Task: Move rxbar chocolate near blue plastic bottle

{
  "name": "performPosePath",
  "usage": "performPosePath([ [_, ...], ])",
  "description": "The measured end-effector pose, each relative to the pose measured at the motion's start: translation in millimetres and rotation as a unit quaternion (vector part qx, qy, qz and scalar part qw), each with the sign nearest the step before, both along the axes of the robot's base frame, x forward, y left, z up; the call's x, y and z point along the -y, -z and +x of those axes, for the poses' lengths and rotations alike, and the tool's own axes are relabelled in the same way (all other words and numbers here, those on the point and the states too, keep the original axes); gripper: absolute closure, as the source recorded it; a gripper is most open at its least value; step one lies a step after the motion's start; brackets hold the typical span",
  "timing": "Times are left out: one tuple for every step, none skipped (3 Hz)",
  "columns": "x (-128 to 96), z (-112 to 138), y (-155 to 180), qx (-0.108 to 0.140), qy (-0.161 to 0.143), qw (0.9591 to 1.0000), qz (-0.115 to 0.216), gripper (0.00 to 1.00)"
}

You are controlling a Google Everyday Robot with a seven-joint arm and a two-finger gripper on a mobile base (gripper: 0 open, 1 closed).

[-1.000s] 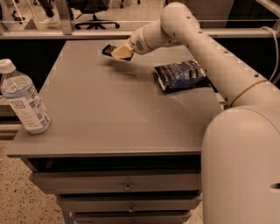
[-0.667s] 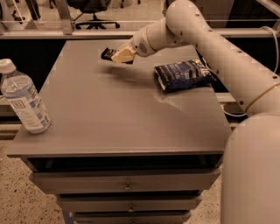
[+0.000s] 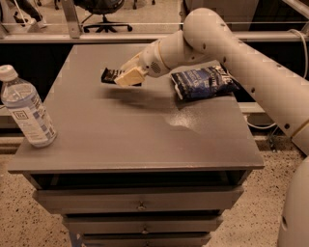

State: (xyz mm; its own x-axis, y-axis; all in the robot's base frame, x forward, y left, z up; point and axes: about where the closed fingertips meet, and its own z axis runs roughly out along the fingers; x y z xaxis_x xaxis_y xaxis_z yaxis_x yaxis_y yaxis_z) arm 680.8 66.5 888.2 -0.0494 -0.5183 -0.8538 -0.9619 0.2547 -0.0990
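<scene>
The rxbar chocolate [image 3: 109, 75] is a small black bar, held in my gripper [image 3: 123, 77] above the middle-back of the grey table top [image 3: 135, 130]; its left end and a bit of its right end show past the cream fingers. The gripper reaches in from the right on the white arm. The blue plastic bottle [image 3: 27, 108], clear with a white cap and white-and-blue label, stands upright at the table's front left corner, well left of and nearer than the gripper.
A crinkled blue snack bag [image 3: 203, 82] lies at the table's back right, under the arm. The table is a drawer cabinet with drawers [image 3: 140, 200] below. An office chair [image 3: 104, 12] stands on the floor behind.
The gripper with the bar has moved forward and left, toward the middle. The bottle and snack bag have not moved.
</scene>
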Motion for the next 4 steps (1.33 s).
performPosePath([
  [-15,-27,2,0.000,-0.038,0.9992,0.013,1.00],
  [-18,-27,3,-0.001,-0.039,0.9992,0.012,1.00],
  [-29,-42,7,-0.004,-0.050,0.9986,0.017,1.00],
  [-48,-63,11,-0.012,-0.070,0.9972,0.023,1.00],
])
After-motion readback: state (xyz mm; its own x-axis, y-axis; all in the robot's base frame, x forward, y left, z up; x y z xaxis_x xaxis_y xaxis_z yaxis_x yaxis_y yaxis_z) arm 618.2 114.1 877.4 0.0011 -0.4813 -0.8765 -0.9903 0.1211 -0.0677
